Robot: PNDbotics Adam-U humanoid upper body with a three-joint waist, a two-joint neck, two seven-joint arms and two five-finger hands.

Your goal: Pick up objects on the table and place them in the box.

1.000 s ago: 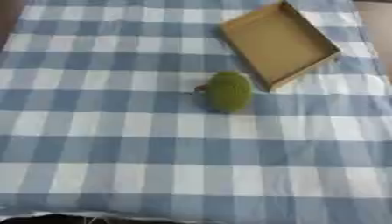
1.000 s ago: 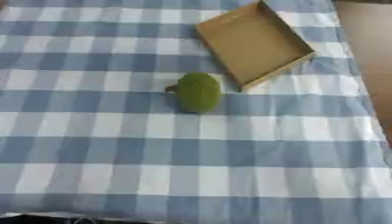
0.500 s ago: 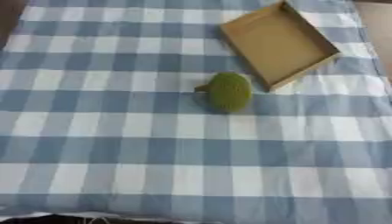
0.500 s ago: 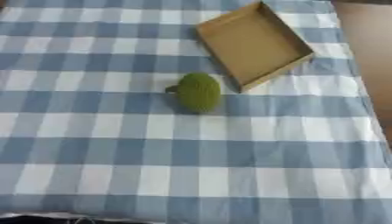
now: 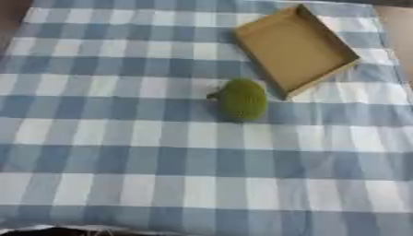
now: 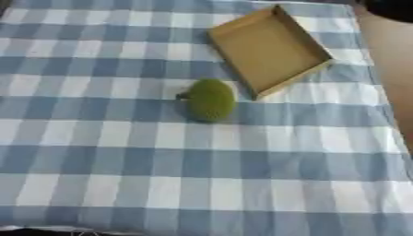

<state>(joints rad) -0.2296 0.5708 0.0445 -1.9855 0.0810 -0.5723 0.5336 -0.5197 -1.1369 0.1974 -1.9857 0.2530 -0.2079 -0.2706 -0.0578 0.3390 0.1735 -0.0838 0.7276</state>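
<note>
A round green bumpy fruit (image 5: 241, 99) with a short stem lies on the blue and white checked tablecloth (image 5: 121, 152), near the middle of the table. Just beyond it, up and to the right, sits a shallow brown cardboard box (image 5: 295, 48), turned at an angle, with nothing inside. The fruit lies close to the box's near corner without touching it. My right hand just shows at the top right corner of the right eye view.
The cloth's right edge (image 6: 386, 115) runs down the right side, with bare brown table top beyond it. My right hand (image 6: 393, 8) sits at the top right corner. The table's near edge runs along the bottom.
</note>
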